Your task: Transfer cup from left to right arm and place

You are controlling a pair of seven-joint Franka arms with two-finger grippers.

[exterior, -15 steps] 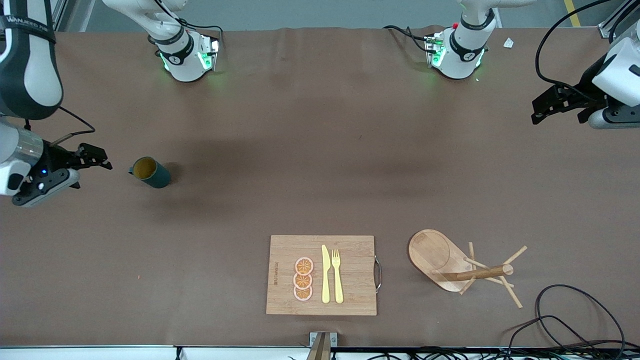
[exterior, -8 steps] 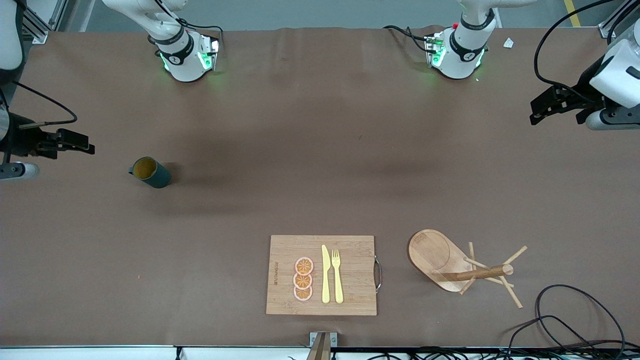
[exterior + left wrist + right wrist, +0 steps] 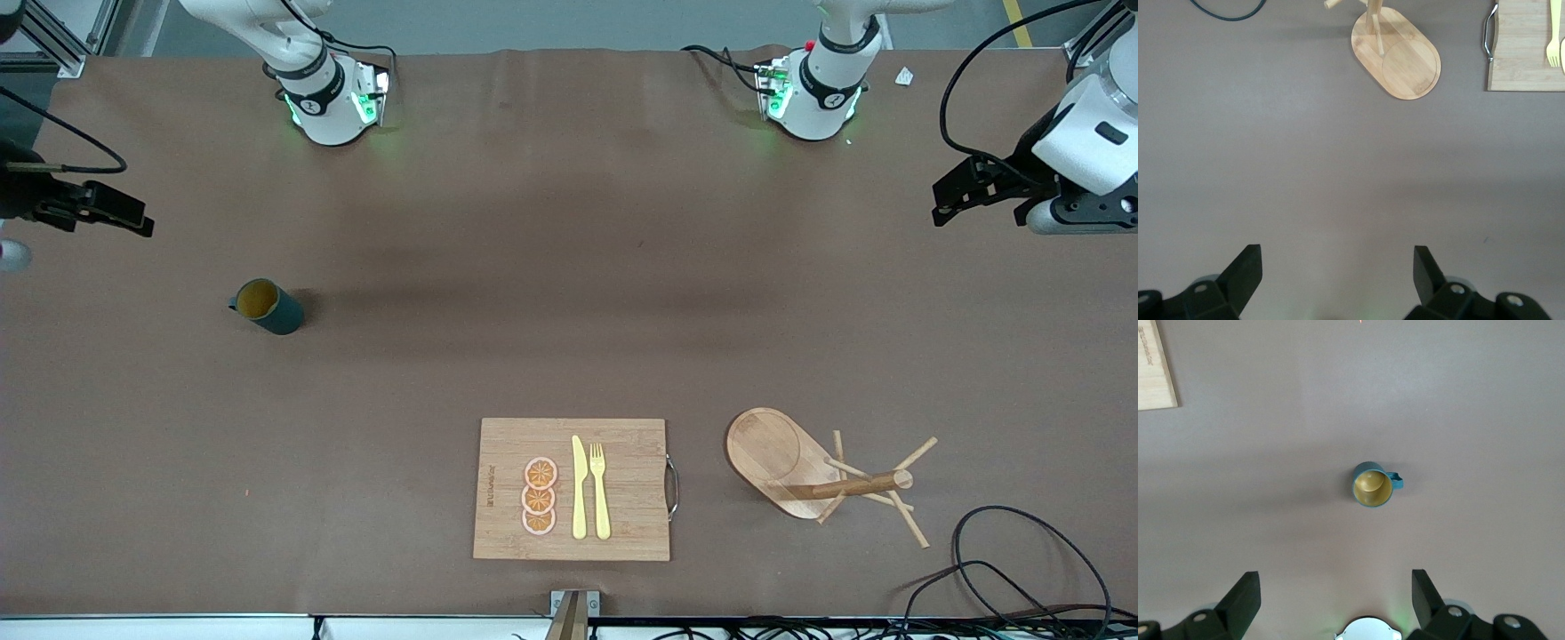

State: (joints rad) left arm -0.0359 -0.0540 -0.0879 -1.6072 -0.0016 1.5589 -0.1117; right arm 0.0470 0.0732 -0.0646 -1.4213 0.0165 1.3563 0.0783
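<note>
Standing upright on the brown surface [image 3: 569, 267] toward the right arm's end, the cup [image 3: 268, 306] is untouched. Right gripper [image 3: 111, 210] hangs above that end, fingers spread. Left gripper [image 3: 956, 191] waits spread over its own end.

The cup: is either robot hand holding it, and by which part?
Neither. The cup stands free on the table; right gripper and left gripper are open, empty.

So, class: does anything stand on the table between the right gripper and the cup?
Nothing visible does. The cup stands upright alone on bare table at the right arm's end, and the right gripper hangs open above the table beside it. The left gripper waits open at the left arm's end.
</note>
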